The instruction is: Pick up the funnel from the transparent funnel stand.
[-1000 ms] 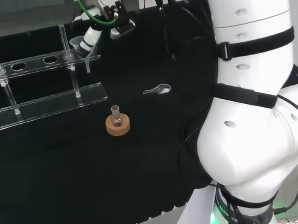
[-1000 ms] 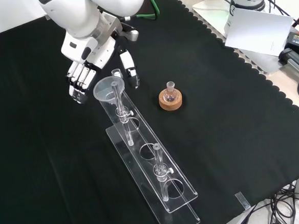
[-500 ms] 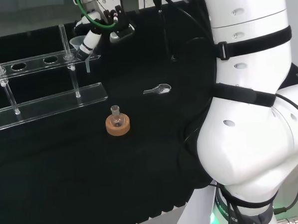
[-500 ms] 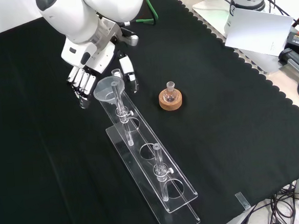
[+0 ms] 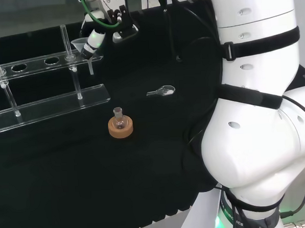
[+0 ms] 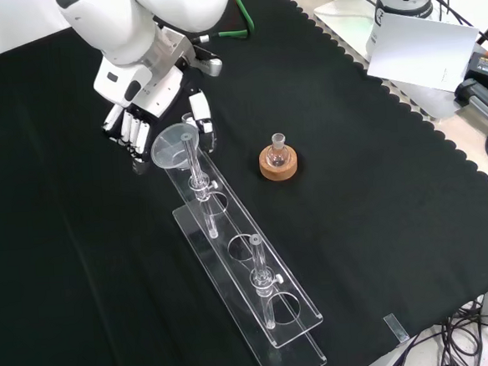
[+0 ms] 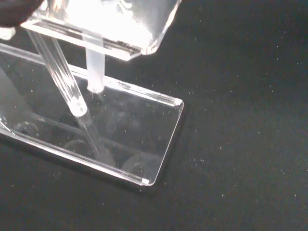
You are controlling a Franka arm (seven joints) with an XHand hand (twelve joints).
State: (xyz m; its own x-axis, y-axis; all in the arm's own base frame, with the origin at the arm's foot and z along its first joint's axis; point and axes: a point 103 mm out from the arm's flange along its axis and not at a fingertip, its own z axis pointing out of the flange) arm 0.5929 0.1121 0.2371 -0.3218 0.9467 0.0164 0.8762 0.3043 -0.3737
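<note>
A clear funnel point(image 6: 170, 146) sits in the end hole of the transparent stand point(image 6: 243, 258), its bowl above the upper shelf. My hand point(image 6: 148, 96) hangs over that end of the stand. Its fingers point(image 6: 130, 132) reach down on the funnel's left and its thumb point(image 6: 200, 112) on the right, in the front view. They look relaxed and straddle the bowl; I cannot tell whether they touch it. In the head view the funnel point(image 5: 80, 45) is next to the hand point(image 5: 93, 39). The wrist view shows the funnel's stem point(image 7: 95, 72) hanging above the stand's base point(image 7: 149, 144).
A small glass flask on a cork ring point(image 6: 277, 160) stands right of the stand in the front view. A clear spoon point(image 5: 161, 91) lies on the cloth in the head view. Two upright rods point(image 6: 258, 270) join the stand's shelf and base.
The hand has shifted a little toward the funnel, and the thumb has come closer to the bowl's rim. The funnel stays in the stand.
</note>
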